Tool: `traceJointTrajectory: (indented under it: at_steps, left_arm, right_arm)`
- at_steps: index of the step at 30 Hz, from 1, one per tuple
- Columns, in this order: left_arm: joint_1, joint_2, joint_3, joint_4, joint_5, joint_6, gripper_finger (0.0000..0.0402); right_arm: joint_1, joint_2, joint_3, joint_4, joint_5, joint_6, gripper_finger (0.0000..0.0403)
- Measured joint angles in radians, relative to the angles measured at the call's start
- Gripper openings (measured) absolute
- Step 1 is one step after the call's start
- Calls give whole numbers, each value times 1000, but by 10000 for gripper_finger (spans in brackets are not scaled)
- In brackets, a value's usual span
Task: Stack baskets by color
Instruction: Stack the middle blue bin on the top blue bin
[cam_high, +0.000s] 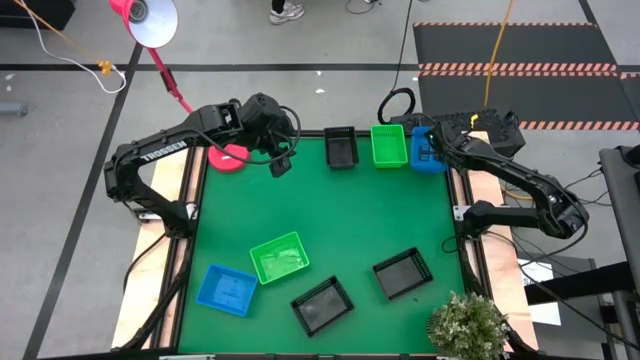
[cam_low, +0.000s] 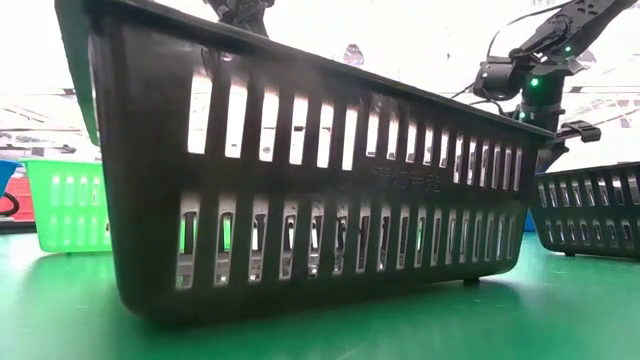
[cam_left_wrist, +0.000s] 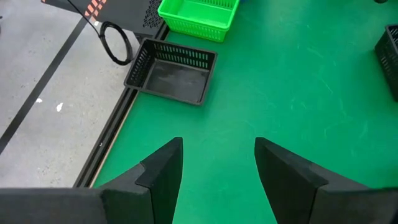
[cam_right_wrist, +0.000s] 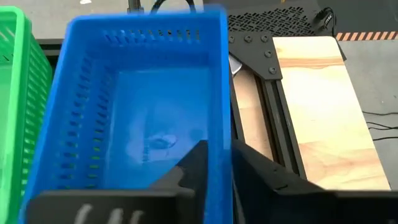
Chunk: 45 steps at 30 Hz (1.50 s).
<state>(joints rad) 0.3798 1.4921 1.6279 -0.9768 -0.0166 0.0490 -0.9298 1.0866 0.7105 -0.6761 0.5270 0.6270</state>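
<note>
The right gripper (cam_right_wrist: 214, 165) sits at the counter's (cam_high: 330, 220) far right corner, its fingers straddling the right wall of a blue basket (cam_right_wrist: 143, 118); whether they pinch the wall or have let go, I cannot tell. That basket stands last in the far row, just beside a green basket (cam_high: 388, 145), with a black basket (cam_high: 341, 147) beyond the green one. The left gripper (cam_left_wrist: 217, 168) hovers over the far left, fingers apart and empty. The loose baskets lie along the near edge: blue (cam_high: 227, 289), green (cam_high: 279, 258), two black (cam_high: 322, 304) (cam_high: 403, 273). The loose blue one lies on the left, nearer the left arm, I'd say.
</note>
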Motion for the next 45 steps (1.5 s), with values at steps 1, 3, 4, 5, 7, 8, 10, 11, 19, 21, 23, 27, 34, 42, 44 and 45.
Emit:
traceJointTrajectory:
  at_steps: [1, 3, 4, 5, 7, 8, 10, 11, 19, 21, 23, 27, 34, 42, 44, 45]
  left_arm:
    - [0, 0, 0, 0, 0, 0, 200]
    - [0, 0, 0, 0, 0, -2, 200]
    - [0, 0, 0, 0, 0, -3, 200]
    - [0, 0, 0, 0, 0, -4, 200]
    - [0, 0, 0, 0, 0, -8, 200]
    - [0, 0, 0, 0, 0, -10, 200]
    - [0, 0, 0, 0, 0, -11, 200]
    - [0, 0, 0, 0, 0, -11, 200]
    - [2, 0, -1, 7, -1, -4, 200]
    - [2, 0, -10, 26, -2, -2, 200]
    - [2, 0, -22, 39, -2, -7, 200]
    - [2, 0, -38, 45, -2, -12, 200]
    - [2, 0, -67, 46, -2, -39, 200]
    - [2, 0, -71, 47, -2, -45, 200]
    - [2, 0, -71, 48, -1, -45, 200]
    - [2, 0, -71, 47, -1, -45, 200]
  right_arm:
    - [0, 0, 0, 6, -1, 0, 86]
    - [0, -9, 0, 8, -6, 4, 107]
    - [0, -15, 0, 5, -9, 10, 118]
    - [0, -22, 0, 0, -16, 18, 128]
    - [0, -43, 0, -17, -41, 36, 148]
    - [0, -57, 3, -27, -58, 44, 157]
    - [3, -87, 29, -69, -86, 51, 170]
    - [9, -101, 47, -96, -91, 53, 174]
    - [64, -156, 114, -202, -439, -90, 143]
    - [84, -142, 102, -248, -515, -152, 122]
    - [104, -124, 87, -289, -524, -173, 96]
    - [107, -76, 68, -293, -437, -161, 43]
    - [78, 56, 68, -270, -353, -116, 11]
    - [67, 187, 68, -222, -370, -127, 1]
    - [67, 198, 68, -199, -364, -129, 2]
    - [67, 203, 68, -196, -350, -126, 1]
